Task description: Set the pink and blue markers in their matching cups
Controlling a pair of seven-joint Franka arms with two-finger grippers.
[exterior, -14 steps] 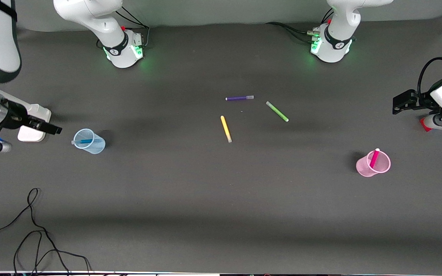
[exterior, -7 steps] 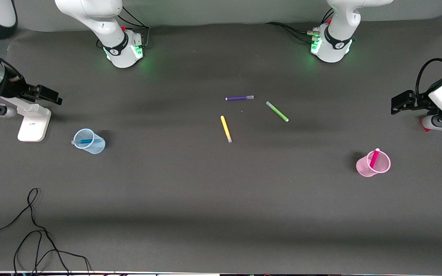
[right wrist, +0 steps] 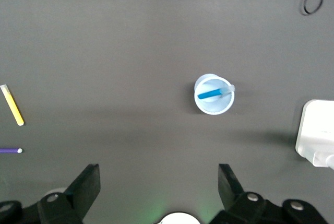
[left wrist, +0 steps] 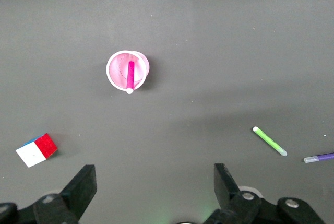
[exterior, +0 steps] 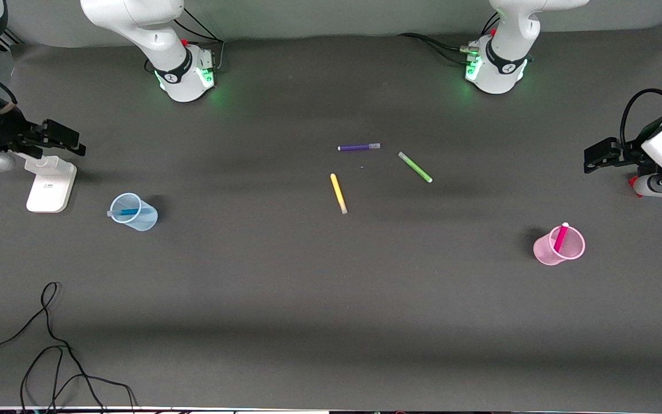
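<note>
Blue marker [exterior: 126, 212]: leaning inside blue cup [exterior: 134, 212]. Pink marker [exterior: 561, 236]: leaning in pink cup [exterior: 559, 246]. Task judged complete. Left gripper [left wrist: 154, 185], right gripper [right wrist: 158, 187]: jaws spread wide, empty, over opposite table ends, the right one still moving.

Purple pen [exterior: 359, 147]: you see it lying flat mid-table, the farthest of the three loose pens from the front camera.
Light-green pen [exterior: 415, 167]: you find it lying slantwise just beside the purple pen, toward the left arm's end and a little nearer the front camera.
Yellow pen [exterior: 338, 194]: it lies flat, nearest of the three to the front camera, close to the purple pen.
White block [exterior: 50, 184]: you see it at the right arm's end of the table.
Red, white and blue cube [left wrist: 36, 150]: it sits on the table at the left arm's end.
Black cable [exterior: 49, 345]: it loops on the table near the front camera, at the right arm's end.
Table [exterior: 308, 287]: you see a dark grey surface under everything.
</note>
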